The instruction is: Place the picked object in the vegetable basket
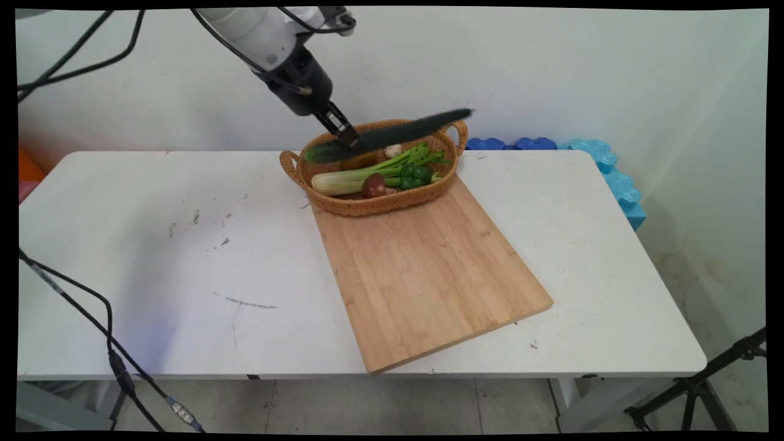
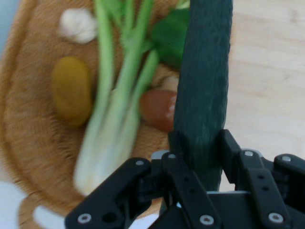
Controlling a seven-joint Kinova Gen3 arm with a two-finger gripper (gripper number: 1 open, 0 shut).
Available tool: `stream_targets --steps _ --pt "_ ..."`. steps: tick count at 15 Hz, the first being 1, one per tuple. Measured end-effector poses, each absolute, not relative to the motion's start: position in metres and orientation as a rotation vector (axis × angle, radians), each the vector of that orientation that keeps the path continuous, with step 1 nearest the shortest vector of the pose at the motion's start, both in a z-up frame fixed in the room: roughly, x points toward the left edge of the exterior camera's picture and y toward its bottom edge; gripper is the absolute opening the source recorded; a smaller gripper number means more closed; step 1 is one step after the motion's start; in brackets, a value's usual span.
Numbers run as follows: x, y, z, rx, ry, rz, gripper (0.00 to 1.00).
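We see the gripper (image 1: 348, 136) pinching a long dark-green cucumber (image 1: 392, 133) near one end, so the rest juts out, tilted slightly upward, clear above the wicker basket (image 1: 293, 166) rather than resting in it. The grip near the end likely explains that slant. Below, the basket holds a celery stalk (image 1: 361, 174), a brown mushroom (image 1: 373, 185), a green pepper (image 1: 415, 174), a yellowish potato-like piece (image 2: 71, 89) and a white garlic bulb (image 2: 76, 25). The basket's near side sits on the far corner of a wooden cutting board (image 1: 429, 269), bare otherwise, on the white table (image 1: 153, 257).
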State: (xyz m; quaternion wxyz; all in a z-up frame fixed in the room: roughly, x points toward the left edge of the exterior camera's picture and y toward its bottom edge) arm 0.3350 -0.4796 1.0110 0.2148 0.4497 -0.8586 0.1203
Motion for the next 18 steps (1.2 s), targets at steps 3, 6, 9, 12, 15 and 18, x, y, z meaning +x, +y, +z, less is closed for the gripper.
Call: stream_targets --steps 3,6,9,12,15,18 --pt "0.356 -0.492 1.006 1.322 -2.386 0.361 0.00" --pt "0.368 -0.496 0.996 1.387 -2.394 0.363 0.00" --pt "0.374 -0.496 0.985 1.459 -2.405 0.348 0.00" --pt "0.374 -0.498 0.978 1.508 -2.399 0.336 1.00" --pt "0.372 -0.501 0.974 1.524 -2.389 0.327 1.00" --pt "0.364 -0.502 0.979 1.501 -2.359 0.304 1.00"
